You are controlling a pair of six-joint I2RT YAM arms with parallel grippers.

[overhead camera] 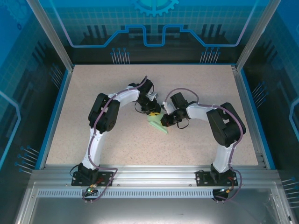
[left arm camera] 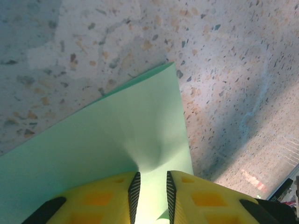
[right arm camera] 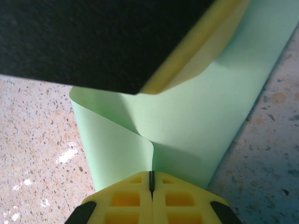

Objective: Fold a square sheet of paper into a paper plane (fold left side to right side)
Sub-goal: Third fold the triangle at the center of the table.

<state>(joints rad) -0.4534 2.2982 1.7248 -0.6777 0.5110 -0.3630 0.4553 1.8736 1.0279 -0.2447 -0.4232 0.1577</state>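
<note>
**Match Edges, Then Crease**

Mid-frame in the top view, the thin pale mint-green square sheet of paper sat bowed. The right gripper was clenched on its bend; the left gripper straddled it, grip unclear. Edges should meet before creasing.

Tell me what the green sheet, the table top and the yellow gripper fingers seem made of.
Green sheet: thin matte paper, apparently; it curls and buckles softly. Table top: speckled beige, stone or laminate, I can't tell; faint glints suggest a smooth finish. Right gripper fingers: yellow, matte, likely moulded plastic, given the recessed pockets.
</note>
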